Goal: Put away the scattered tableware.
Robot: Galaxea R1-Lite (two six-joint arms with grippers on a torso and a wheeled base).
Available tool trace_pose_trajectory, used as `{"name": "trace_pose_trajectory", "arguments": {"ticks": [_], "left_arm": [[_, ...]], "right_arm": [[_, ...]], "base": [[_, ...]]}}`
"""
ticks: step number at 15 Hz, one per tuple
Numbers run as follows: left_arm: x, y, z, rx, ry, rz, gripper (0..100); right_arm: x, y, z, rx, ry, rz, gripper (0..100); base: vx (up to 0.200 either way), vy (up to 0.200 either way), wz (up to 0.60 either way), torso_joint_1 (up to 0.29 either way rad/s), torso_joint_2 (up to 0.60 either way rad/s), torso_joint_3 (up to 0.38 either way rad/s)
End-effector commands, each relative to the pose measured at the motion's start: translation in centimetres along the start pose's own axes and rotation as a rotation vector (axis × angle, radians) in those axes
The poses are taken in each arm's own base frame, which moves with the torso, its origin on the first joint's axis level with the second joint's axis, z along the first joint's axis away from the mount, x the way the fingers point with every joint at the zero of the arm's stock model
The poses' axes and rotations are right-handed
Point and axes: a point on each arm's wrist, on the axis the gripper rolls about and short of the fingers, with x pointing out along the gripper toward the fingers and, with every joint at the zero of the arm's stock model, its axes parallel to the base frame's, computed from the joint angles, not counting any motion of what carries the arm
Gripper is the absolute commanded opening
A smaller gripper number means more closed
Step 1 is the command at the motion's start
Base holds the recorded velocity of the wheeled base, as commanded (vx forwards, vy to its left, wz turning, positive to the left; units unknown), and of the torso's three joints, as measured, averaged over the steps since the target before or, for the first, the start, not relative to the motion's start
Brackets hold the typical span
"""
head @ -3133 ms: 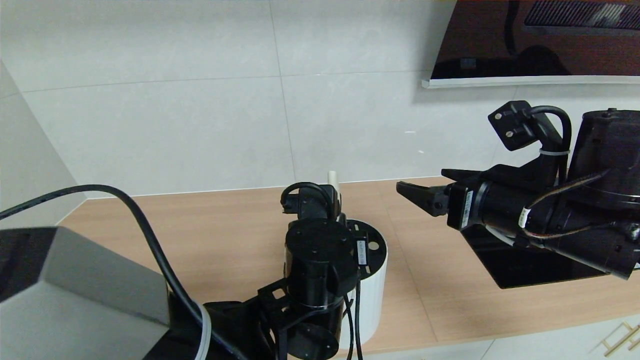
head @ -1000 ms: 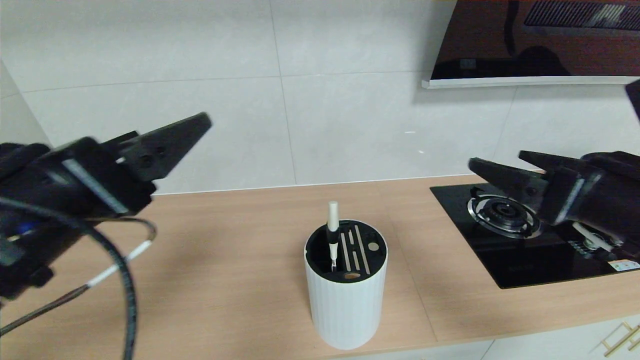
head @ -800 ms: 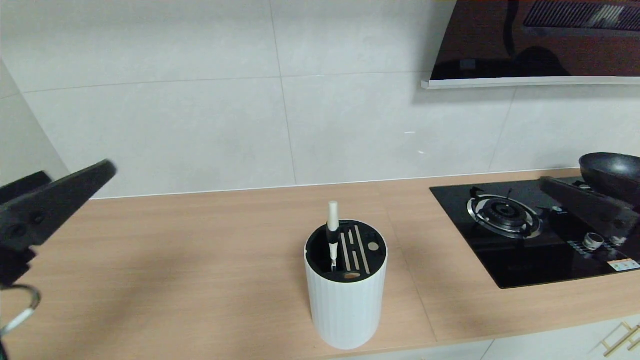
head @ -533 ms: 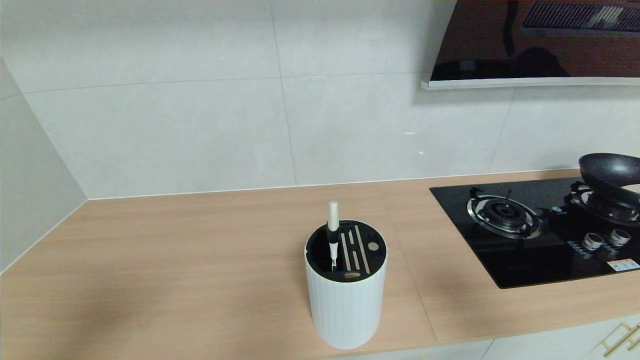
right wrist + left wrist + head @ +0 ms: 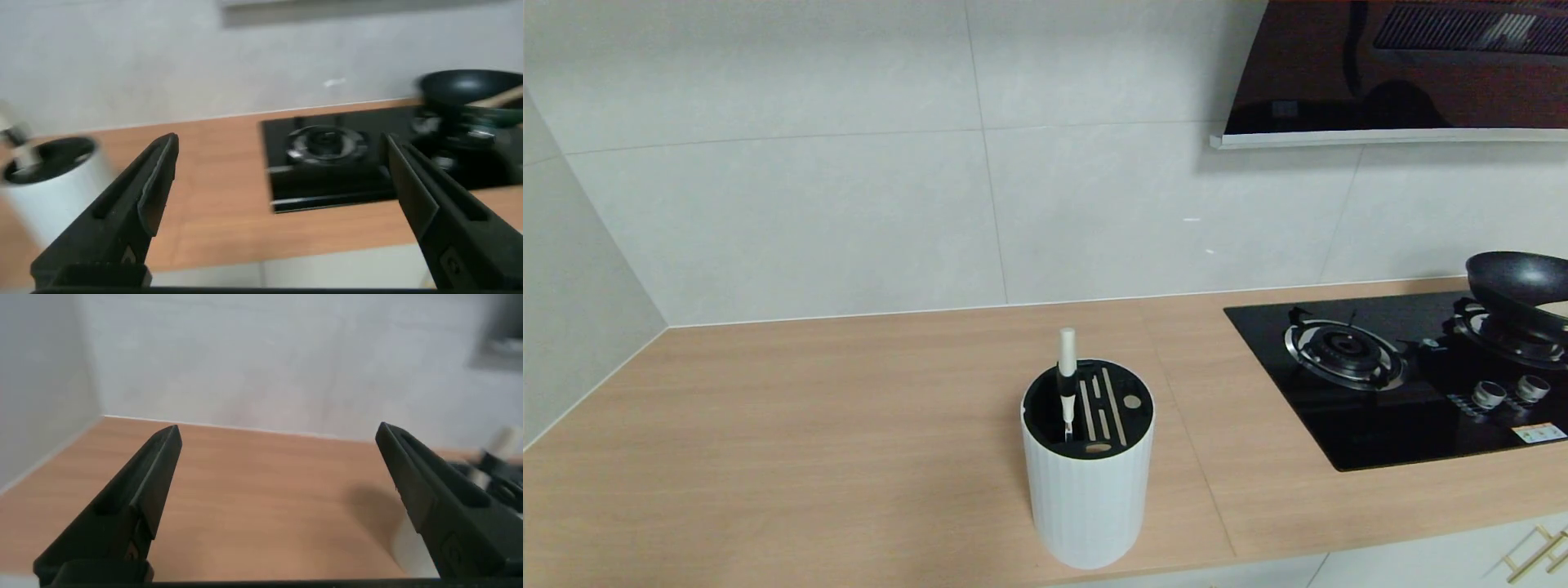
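Observation:
A white ribbed cylindrical holder (image 5: 1088, 482) with a black slotted top stands near the front edge of the wooden counter (image 5: 849, 425). One utensil with a white handle (image 5: 1066, 359) sticks upright out of a slot on its left side. My left gripper (image 5: 278, 498) is open with nothing between its fingers, looking across the bare counter; the white handle (image 5: 498, 445) shows at the frame's edge. My right gripper (image 5: 282, 204) is open and empty too, drawn back from the counter, with the holder (image 5: 53, 192) to one side.
A black gas hob (image 5: 1405, 376) is set into the counter at the right, with a dark pan (image 5: 1515, 282) on its far burner. A range hood (image 5: 1396, 73) hangs above it. Tiled wall runs behind, with a corner at the left.
The left gripper let go of the white-handled utensil in the holder. Both arms then pulled back sideways and left the head view. The head camera shifted very slightly.

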Motion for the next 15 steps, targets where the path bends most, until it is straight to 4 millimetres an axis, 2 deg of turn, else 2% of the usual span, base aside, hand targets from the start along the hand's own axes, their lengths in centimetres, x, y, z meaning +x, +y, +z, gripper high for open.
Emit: {"name": "trace_pose_trajectory", "arguments": {"ticks": [1,2,4,8,9,12,15], "left_arm": [[-0.8,-0.3,-0.8,0.020,-0.032,0.079,100],[-1.6,-0.3,-1.8,0.036,-0.053,0.068,100],[-1.2,-0.4,-3.6,0.091,-0.006,0.062,100],[0.4,-0.3,-10.3,0.132,0.201,0.004,100],[0.6,-0.2,-11.7,0.137,0.220,-0.010,100],[0.7,-0.4,-12.3,0.091,0.230,-0.105,100],[0.7,-0.4,-12.3,0.098,0.233,-0.113,100]], "right_arm": [[-1.3,0.3,-1.5,-0.015,-0.051,-0.048,100],[-1.6,0.4,-2.6,-0.028,-0.053,-0.022,100],[-1.2,0.3,-3.5,-0.034,-0.031,-0.039,100],[0.3,0.1,-8.7,-0.079,0.076,-0.025,100],[0.3,0.2,-9.0,-0.074,0.091,0.002,100],[0.3,0.3,-9.4,-0.075,0.132,0.046,100],[0.3,0.3,-9.5,-0.070,0.137,0.045,100]], "base": [[0.000,0.000,0.00,0.000,0.00,0.000],[0.000,0.000,0.00,0.000,0.00,0.000],[0.000,0.000,0.00,0.000,0.00,0.000],[0.000,0.000,0.00,0.000,0.00,0.000],[0.000,0.000,0.00,0.000,0.00,0.000],[0.000,0.000,0.00,0.000,0.00,0.000],[0.000,0.000,0.00,0.000,0.00,0.000]]}}
